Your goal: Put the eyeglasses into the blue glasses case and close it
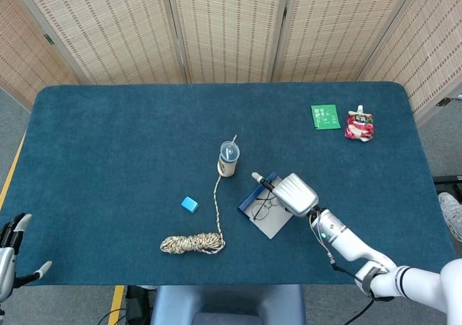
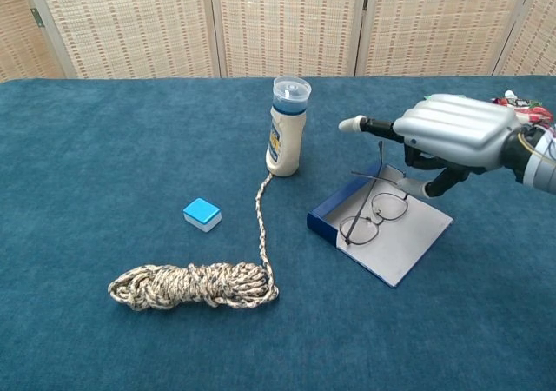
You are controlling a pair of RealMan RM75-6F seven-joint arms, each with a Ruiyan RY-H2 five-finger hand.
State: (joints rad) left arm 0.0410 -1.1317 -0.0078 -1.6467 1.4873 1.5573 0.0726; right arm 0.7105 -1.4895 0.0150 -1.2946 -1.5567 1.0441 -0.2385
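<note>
The eyeglasses (image 2: 372, 217) are seen lying on the open blue glasses case (image 2: 382, 226), near the middle of the tabletop (image 1: 108, 137), lenses toward the near-left and one temple raised. They are released: the right robot hand (image 2: 434, 139) is held just above and to the right of them, fingers apart, one finger stretched left, nothing gripped. The case's long axis is set diagonally, from near-left to far-right, with its blue wall on the left edge. The right robot hand is far nearer; the left robot hand (image 1: 11, 249) is parked open at the near-left corner, well apart. The lid is judged the next thing to be closed. Which flat part is lid and which is tray cannot be made out, and the far side of the case is hidden under the right robot hand.
</note>
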